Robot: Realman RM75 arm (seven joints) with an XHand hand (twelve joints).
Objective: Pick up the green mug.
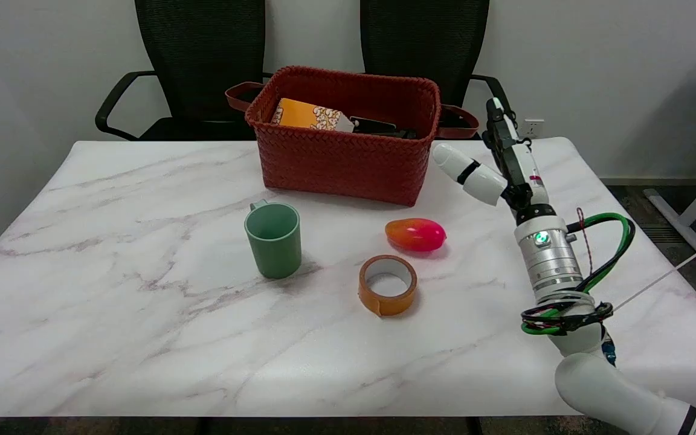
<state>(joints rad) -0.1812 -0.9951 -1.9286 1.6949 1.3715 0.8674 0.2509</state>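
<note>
Marble table (pixel 142 338): green mug (pixel 273 240) mid-surface; tape roll (pixel 387 284), mango (pixel 415 234) between it and my empty, spread right hand (pixel 499 163); basket (pixel 348 139) at far edge.

Green mug (pixel 273 239) at 9 o'clock of centre on the white, grey-veined marble surface (pixel 112 314). Woven red-brown basket (pixel 348 154) at 12 holds an orange patterned box (pixel 309 115). Orange tape roll (pixel 387 284), red-to-orange mango (pixel 415 234); black-and-white hand (pixel 496 160) at 3.

Head view looks down across the marble table (pixel 142 338) from its near side
</note>
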